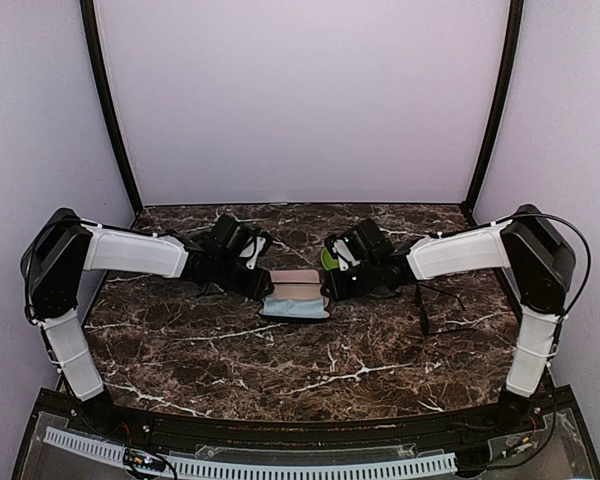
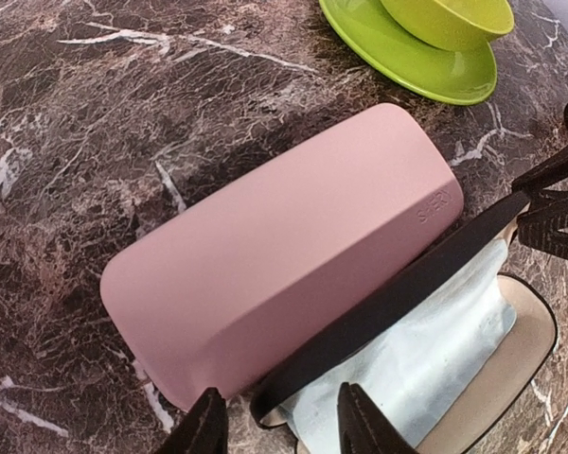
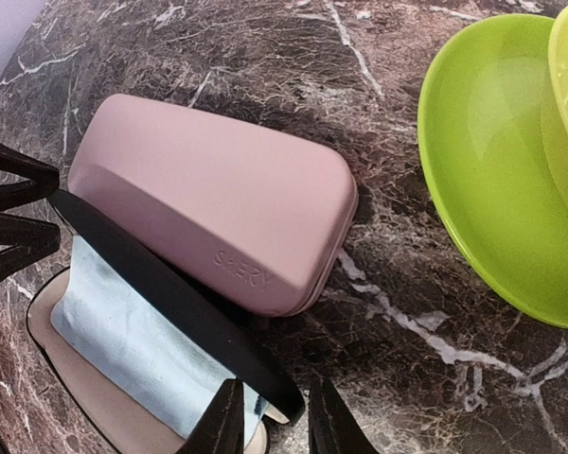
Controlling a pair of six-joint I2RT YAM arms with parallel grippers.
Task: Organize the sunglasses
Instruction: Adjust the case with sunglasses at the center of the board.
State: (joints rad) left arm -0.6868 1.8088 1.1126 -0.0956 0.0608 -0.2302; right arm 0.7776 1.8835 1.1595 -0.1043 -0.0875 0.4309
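The black sunglasses (image 1: 426,312) lie on the table out past the right gripper (image 3: 274,381), beside its arm and not touching it. That gripper and the left gripper (image 2: 279,388) are each open just a little, with the black rim of the pink case (image 2: 265,265) between the fingers. I cannot tell if they squeeze it.

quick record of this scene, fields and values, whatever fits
case: pink glasses case, open, centre
inside: light blue cloth, no glasses seen
left hand: straddles one end of lid rim, open
right hand: straddles other end, grip unclear
glasses: black wire pair, lying right of case
behind: green bowl on green plate
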